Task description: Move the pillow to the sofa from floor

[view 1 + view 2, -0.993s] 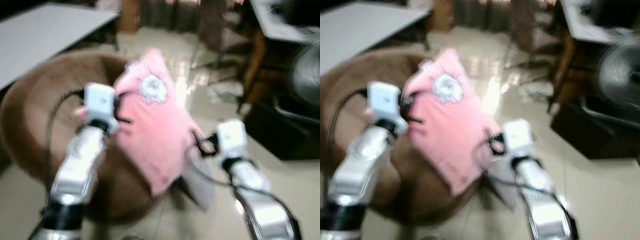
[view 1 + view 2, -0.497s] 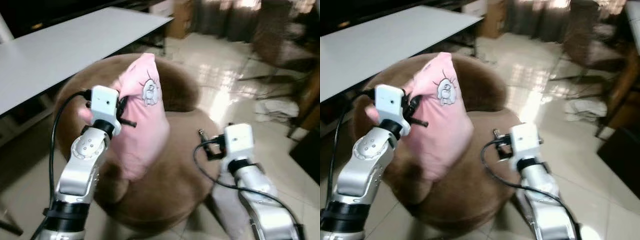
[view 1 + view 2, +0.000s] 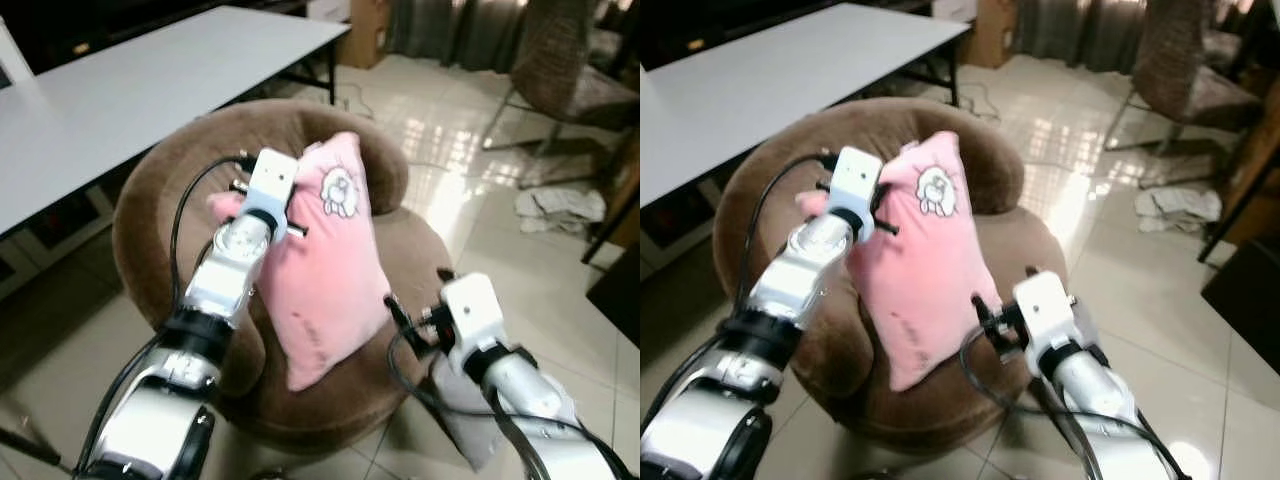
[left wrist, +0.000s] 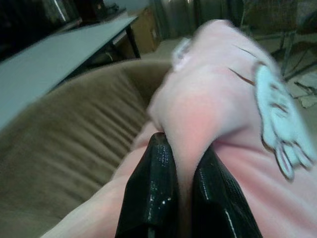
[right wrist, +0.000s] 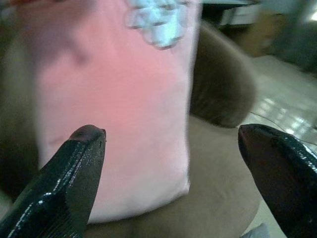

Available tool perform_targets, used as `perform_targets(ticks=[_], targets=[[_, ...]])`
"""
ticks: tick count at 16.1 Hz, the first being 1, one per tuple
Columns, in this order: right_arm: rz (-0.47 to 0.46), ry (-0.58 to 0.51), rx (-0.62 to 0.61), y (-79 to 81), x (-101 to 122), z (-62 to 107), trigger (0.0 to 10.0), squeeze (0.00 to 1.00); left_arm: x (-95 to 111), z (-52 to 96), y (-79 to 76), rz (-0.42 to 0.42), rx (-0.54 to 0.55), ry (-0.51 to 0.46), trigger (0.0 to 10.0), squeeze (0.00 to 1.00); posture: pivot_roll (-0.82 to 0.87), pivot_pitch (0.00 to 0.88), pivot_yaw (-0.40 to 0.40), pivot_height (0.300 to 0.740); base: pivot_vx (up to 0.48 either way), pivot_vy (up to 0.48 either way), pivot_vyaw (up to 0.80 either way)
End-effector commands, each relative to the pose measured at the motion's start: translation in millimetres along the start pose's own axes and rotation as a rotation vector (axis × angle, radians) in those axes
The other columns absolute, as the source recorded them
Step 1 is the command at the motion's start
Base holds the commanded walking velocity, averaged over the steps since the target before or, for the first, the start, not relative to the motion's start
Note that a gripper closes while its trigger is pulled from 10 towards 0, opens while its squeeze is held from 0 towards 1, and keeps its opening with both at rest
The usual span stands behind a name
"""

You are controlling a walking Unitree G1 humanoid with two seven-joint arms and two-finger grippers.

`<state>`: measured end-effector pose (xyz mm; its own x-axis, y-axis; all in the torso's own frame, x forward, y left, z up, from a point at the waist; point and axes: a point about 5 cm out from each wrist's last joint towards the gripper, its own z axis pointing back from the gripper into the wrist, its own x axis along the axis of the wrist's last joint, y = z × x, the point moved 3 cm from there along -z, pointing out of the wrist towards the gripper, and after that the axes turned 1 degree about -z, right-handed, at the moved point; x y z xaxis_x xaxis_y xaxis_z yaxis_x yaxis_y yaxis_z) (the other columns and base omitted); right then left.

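1. Since the earlier frame we are lowering the pillow [image 3: 325, 270] onto the sofa [image 3: 150, 200]; it is standing on the seat.
2. Left tool [image 4: 181, 168] is pinching its upper end between the corners; right tool [image 5: 171, 168] is gaping, empty.
3. Only letting go is left.

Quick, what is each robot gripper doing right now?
Left gripper: closed, pinching the pink pillow.
Right gripper: open, holding nothing, close to the pillow.
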<state>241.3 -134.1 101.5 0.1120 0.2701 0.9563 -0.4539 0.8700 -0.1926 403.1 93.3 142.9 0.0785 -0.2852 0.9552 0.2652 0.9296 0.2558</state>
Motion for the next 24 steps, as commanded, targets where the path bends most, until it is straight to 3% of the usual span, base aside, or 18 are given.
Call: perform_targets(ticks=[1, 3, 4, 5, 6, 7, 8, 9, 11, 14, 15, 17, 18, 20, 21, 22, 23, 24], targets=[[0.008, -0.01, 0.074, 10.3, 0.5, 1.7, 10.0, 0.0, -2.5, -4.7, 0.9, 0.003, 0.028, 0.004, 10.0, 0.0, -0.02, 0.067, 0.079, 0.74, 0.0, 0.0, 0.0], [-0.013, 0.031, 0.192, 25.7, -8.8, 7.1, 10.0, 0.0, -34.4, -5.6, 5.7, -0.08, 0.076, 0.152, 10.0, 0.0, -0.03, 0.067, 0.082, 0.74, 0.0, 0.0, 0.0], [-0.005, 0.047, 0.231, 30.3, -11.2, 8.2, 10.0, 0.0, -48.8, -2.4, 15.6, -0.108, 0.116, 0.226, 10.0, 0.0, -0.03, 0.069, 0.082, 0.74, 0.0, 0.0, 0.0], [-0.012, 0.056, 0.268, 33.2, -12.6, 8.8, 10.0, 0.0, -70.7, 5.4, 35.1, -0.128, 0.164, 0.336, 10.0, 0.0, -0.03, 0.079, 0.072, 0.74, 0.0, 0.0, 0.0], [-0.013, 0.055, 0.272, 33.3, -13.1, 9.0, 10.0, 0.0, -74.4, 6.8, 38.7, -0.127, 0.17, 0.351, 10.0, 0.0, -0.02, 0.076, 0.07, 0.74, 0.0, 0.0, 0.0], [-0.001, 0.058, 0.268, 30.0, -21.6, 1.8, 10.0, 0.0, -90.3, 15.0, 49.9, -0.122, 0.147, 0.409, 10.0, 0.88, -0.01, 0.068, 0.066, 0.74, 0.0, 0.0, 0.0], [0.007, 0.055, 0.262, 27.8, -24.1, -1.6, 10.0, 0.0, -95.8, 18.2, 54.1, -0.121, 0.147, 0.426, 10.0, 1.0, -0.01, 0.061, 0.064, 0.74, 0.0, 0.0, 0.0], [0.005, 0.048, 0.251, 26.3, -24.2, -3.5, 10.0, 0.0, -98.8, 20.3, 56.8, -0.121, 0.147, 0.435, 10.0, 1.0, -0.01, 0.061, 0.064, 0.74, 0.0, 0.0, 0.0], [-0.009, 0.023, 0.233, 21.6, -22.7, -8.5, 10.0, 0.0, -100.3, 26.9, 77.9, -0.108, 0.237, 0.424, 10.0, 1.0, 0.0, 0.055, 0.053, 0.74, 0.0, 0.0, 0.0], [-0.01, -0.025, 0.192, 14.5, -13.1, -16.8, 10.0, 0.0, -68.0, 31.4, 110.2, -0.099, 0.423, 0.219, 10.0, 1.0, 0.01, 0.034, 0.037, 0.74, 0.0, 0.0, 0.0], [-0.008, -0.033, 0.183, 13.2, -11.5, -18.4, 10.0, 0.0, -64.4, 32.1, 112.2, -0.103, 0.436, 0.199, 10.0, 1.0, 0.01, 0.033, 0.036, 0.74, 0.0, 0.0, 0.0], [-0.022, -0.087, 0.11, 5.0, 0.9, -23.7, 10.0, 0.0, -32.3, 49.2, 132.4, -0.143, 0.612, -0.009, 10.0, 1.0, 0.01, 0.025, 0.017, 0.74, 0.0, 0.0, 0.0], [-0.023, -0.093, 0.101, 3.9, 2.5, -24.0, 10.0, 0.0, -27.7, 52.6, 135.3, -0.149, 0.64, -0.038, 10.0, 1.0, 0.01, 0.025, 0.017, 0.74, 0.0, 0.0, 0.0], [0.004, -0.143, -0.058, -5.9, 14.1, -27.4, 10.0, 0.0, -6.3, 73.8, 133.5, -0.052, 0.594, -0.253, 10.0, 0.0, 0.02, 0.002, 0.003, 0.74, 0.0, 0.0, 0.0], [-0.033, -0.134, -0.112, -8.8, 16.0, -29.5, 10.0, 0.0, -8.0, 83.5, 125.8, 0.113, 0.502, -0.288, 10.0, 0.0, 0.01, 0.0, 0.003, 0.74, 0.0, 0.0, 0.0], [-0.048, -0.145, -0.12, -9.5, 19.0, -30.2, 10.0, 0.0, -8.1, 94.0, 115.4, 0.184, 0.418, -0.31, 10.0, 0.0, 0.01, 0.0, -0.004, 0.74, 0.0, 0.0, 0.0], [-0.073, -0.139, -0.139, -12.0, 17.4, -29.2, 10.0, 0.0, -8.4, 102.8, 93.8, 0.177, 0.29, -0.305, 10.0, 0.0, 0.01, 0.0, -0.01, 0.74, 0.0, 0.0, 0.8], [-0.087, -0.134, -0.143, -12.6, 16.3, -29.0, 10.0, 0.0, -8.8, 104.1, 89.9, 0.175, 0.274, -0.301, 10.0, 0.0, 0.01, 0.0, -0.01, 0.74, 0.0, 0.0, 0.8]])
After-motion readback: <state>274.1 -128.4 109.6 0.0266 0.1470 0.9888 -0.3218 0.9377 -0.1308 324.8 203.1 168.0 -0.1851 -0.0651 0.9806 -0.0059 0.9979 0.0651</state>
